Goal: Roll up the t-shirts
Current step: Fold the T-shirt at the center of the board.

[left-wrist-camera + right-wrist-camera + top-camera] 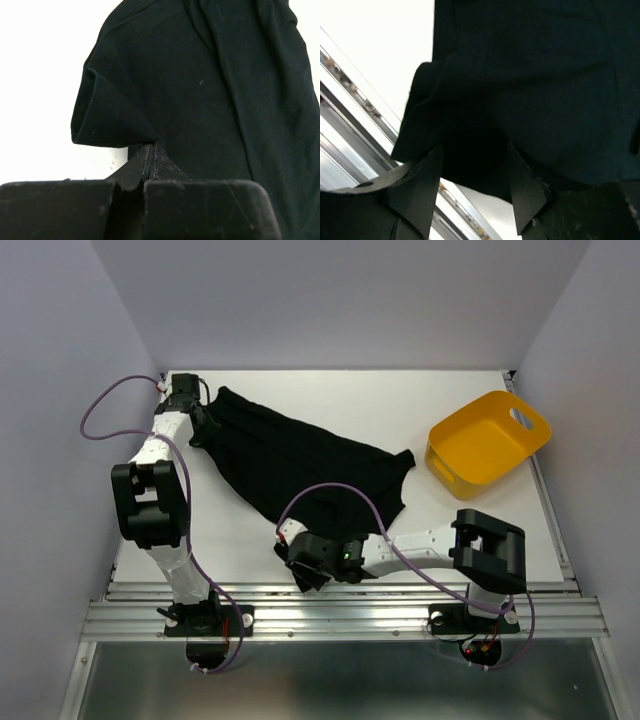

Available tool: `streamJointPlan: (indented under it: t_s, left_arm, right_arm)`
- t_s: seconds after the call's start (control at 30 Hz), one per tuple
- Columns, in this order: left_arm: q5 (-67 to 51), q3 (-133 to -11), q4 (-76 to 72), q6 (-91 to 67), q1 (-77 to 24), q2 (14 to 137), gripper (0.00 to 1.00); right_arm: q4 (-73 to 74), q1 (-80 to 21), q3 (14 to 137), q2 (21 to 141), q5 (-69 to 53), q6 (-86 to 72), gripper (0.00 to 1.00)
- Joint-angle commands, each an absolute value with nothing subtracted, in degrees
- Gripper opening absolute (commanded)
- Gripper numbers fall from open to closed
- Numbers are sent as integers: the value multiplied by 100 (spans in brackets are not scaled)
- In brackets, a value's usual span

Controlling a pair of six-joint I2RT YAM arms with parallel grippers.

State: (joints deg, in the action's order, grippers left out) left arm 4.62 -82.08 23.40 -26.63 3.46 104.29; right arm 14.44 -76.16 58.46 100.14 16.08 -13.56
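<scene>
One black t-shirt [290, 460] lies stretched in a slant across the white table, from the far left corner down to the near middle. My left gripper [205, 422] is at the shirt's far-left end. In the left wrist view the left gripper [151, 146] is shut, its tips pinching the t-shirt [200, 85] at a fold. My right gripper [302, 565] is at the shirt's near end by the front edge. In the right wrist view the right gripper [475, 148] stands open, with the t-shirt [530, 75] hem hanging loosely between the fingers.
A yellow plastic tub [488, 445] sits tilted at the right side of the table. A metal rail [340, 610] runs along the near edge, and the rail [350, 90] also shows just under the right gripper. Grey walls enclose the table.
</scene>
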Motion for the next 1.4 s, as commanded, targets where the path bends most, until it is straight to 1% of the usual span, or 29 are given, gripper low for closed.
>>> streamJointPlan:
  t_s: [0.0,0.07,0.1,0.17,0.2,0.23,0.27,0.37,0.6,0.9,1.1,1.37]
  left_arm:
    - [554,-8156,2312,-2593,325,10345,0]
    - [562,-8156,2320,-2593,325,10371,0]
    - [571,-8156,2312,-2584,325,10362,0]
    - [580,-8165,2329,-2584,325,10380,0]
    - [580,-8174,2338,-2575,325,10380,0]
    - [580,-8174,2338,-2566,325,10380,0]
    - [606,-8183,2355,-2566,325,10380,0]
    - [624,-8218,2382,-2558,325,10371,0]
    - [721,-8262,2461,-2487,334,10354,0]
    - [694,-7928,2434,-2426,334,10020,0]
    - [510,-8217,2487,-2426,325,10134,0]
    - [325,-8972,2584,-2540,290,10529,0]
  right_arm:
    - [1239,-7655,6021,10213,1819,-1257,58]
    - [1204,-7655,6012,10318,1881,-1300,52]
    - [1204,-7655,6003,10362,1924,-1318,40]
    - [1195,-7655,5968,10354,2056,-1406,26]
    - [1187,-7655,5916,10310,2152,-1441,12]
    - [1178,-7655,5889,10257,2153,-1450,5]
    - [1160,-7655,5863,10170,2249,-1476,1]
    - [1011,-7655,5678,9704,2329,-1459,1]
    - [1002,-7550,5423,8589,2013,-1318,1]
    - [1275,-7550,5309,8042,1679,-1503,1]
    - [1239,-7032,5326,7893,1407,-1529,1]
    - [1151,-6056,5256,7752,844,-1371,1]
